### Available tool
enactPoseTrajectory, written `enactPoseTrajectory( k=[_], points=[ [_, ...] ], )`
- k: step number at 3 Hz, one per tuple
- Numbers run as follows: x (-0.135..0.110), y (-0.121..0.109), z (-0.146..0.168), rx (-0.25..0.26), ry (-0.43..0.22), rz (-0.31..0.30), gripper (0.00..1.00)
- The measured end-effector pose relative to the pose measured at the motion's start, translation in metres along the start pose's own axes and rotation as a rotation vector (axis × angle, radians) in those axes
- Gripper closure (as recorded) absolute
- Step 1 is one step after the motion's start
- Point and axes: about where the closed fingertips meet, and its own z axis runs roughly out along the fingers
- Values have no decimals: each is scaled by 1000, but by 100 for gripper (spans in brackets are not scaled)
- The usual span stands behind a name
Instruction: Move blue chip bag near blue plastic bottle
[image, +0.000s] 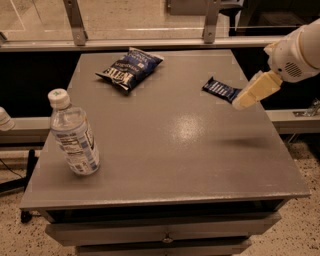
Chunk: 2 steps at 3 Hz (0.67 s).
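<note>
The blue chip bag (129, 68), dark navy with white lettering, lies flat at the far left-centre of the grey table (170, 145). The blue plastic bottle (73, 135), clear with a white cap and blue-and-white label, stands upright near the table's front left. My gripper (246, 98), cream-coloured below a white arm, hovers above the table's right side, just right of a small candy bar wrapper (220, 89). It is far from both the bag and the bottle and holds nothing that I can see.
A small blue-and-white striped candy bar wrapper lies at the far right of the table. A metal railing (150, 42) runs behind the table. A drawer front (165, 232) is below the tabletop. Speckled floor lies around it.
</note>
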Motion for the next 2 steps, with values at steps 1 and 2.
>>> enactPoseTrajectory(
  k=[1,2],
  points=[
    [-27,-7,33,-41,-120,44,0],
    [-64,4,66,-112,-226,65,0]
  ],
)
